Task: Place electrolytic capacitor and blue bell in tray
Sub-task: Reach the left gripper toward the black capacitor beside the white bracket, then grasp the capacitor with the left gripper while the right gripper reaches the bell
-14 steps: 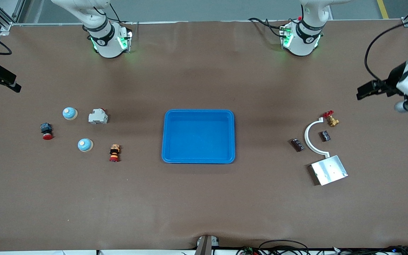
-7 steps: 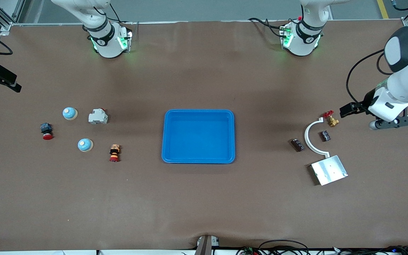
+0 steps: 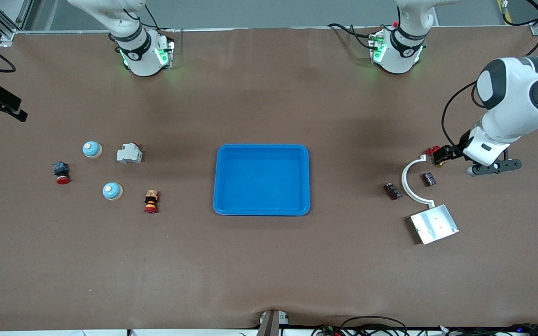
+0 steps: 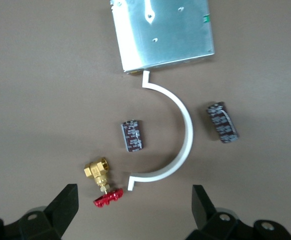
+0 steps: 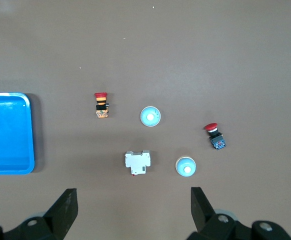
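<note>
Approach step: left gripper (image 4: pixel 133 207), fingers spread, hovers over the valve (image 4: pixel 101 181); next it must descend on a capacitor (image 4: pixel 133 136), tray (image 3: pixel 261 210) empty, while right gripper (image 5: pixel 133 207), also spread, waits.

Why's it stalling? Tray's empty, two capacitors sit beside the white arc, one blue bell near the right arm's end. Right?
Not quite: there are two blue bells, seen in the front view. The tray is empty, and both capacitors sit beside the white arc.

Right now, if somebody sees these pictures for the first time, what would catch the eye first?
The shallow bright-blue rectangular plastic tray lies empty at the table's middle. The left gripper, open, hangs over the small brass valve with a red handle, beside two dark cylindrical capacitors. Two round blue bells sit toward the right arm's end, where the open right gripper waits.
</note>
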Robot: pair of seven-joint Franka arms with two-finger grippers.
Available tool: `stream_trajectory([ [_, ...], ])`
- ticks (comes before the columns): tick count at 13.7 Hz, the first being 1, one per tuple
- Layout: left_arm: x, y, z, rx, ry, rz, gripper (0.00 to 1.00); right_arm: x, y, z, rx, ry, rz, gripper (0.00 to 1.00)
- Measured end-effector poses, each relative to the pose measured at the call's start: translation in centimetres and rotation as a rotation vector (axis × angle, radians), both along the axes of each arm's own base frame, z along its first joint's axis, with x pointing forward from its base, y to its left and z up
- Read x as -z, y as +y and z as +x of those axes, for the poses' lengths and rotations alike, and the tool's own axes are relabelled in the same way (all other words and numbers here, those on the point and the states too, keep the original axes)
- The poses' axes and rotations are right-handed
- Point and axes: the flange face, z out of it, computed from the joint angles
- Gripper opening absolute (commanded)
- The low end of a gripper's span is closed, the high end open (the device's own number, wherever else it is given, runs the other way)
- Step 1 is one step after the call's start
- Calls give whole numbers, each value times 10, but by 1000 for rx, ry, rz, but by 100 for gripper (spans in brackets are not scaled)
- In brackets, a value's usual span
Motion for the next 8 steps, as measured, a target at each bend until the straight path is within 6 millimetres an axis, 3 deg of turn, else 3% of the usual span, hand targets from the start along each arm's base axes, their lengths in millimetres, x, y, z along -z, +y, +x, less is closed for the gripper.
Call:
stream_trajectory([
  [4,26,10,3,-18,18,-9,100,12,-6,3,11,0,1,100],
  [6,36,17,5,-31,19,-12,100,32,-12,7,23,7,2,100],
  [8,45,19,6,-35,22,-15,100,65,-20,15,38,8,2,100],
])
